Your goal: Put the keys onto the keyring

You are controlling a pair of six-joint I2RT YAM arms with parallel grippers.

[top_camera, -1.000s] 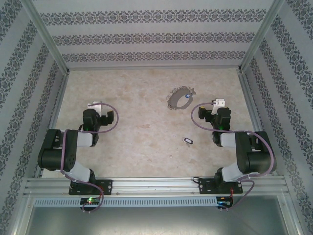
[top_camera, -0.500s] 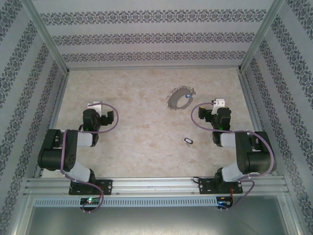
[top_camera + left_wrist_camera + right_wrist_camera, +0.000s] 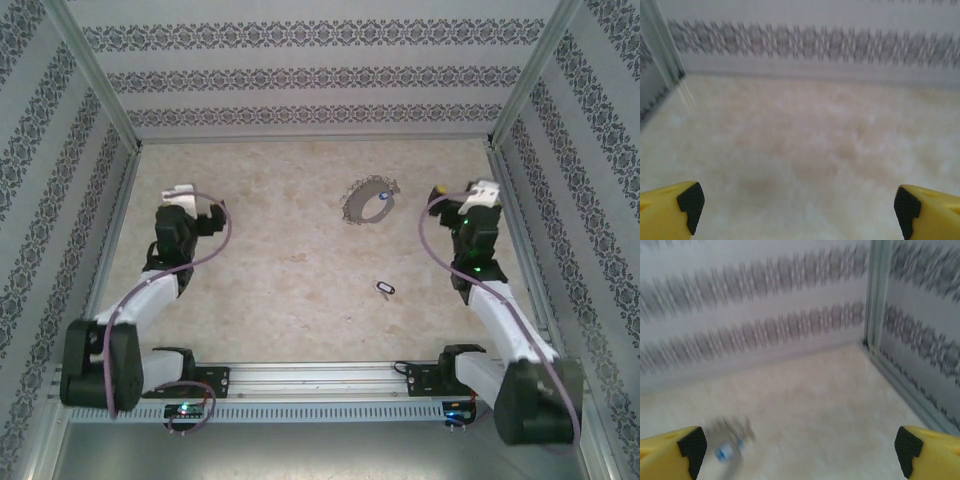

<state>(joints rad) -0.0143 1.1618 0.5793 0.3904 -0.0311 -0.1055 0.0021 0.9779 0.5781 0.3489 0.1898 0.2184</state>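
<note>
Wide apart and empty, left fingers (image 3: 687,206) and right fingers (image 3: 689,449); keyring (image 3: 367,203) and blue-headed key (image 3: 385,288) on table (image 3: 280,290).

Ahead of the left claw (image 3: 800,205), whose fingers are spread wide, the worktop (image 3: 805,150) runs bare to the patterned back wall (image 3: 815,42). A metal post (image 3: 660,45) stands close on its left. The right claw (image 3: 800,445), just as wide, has clear floor up to the corner post (image 3: 875,295), with the side wall (image 3: 925,340) near on its right. The keyring (image 3: 368,203) lies to its left, and a loose key (image 3: 385,287) sits left of it, back toward its base.
</note>
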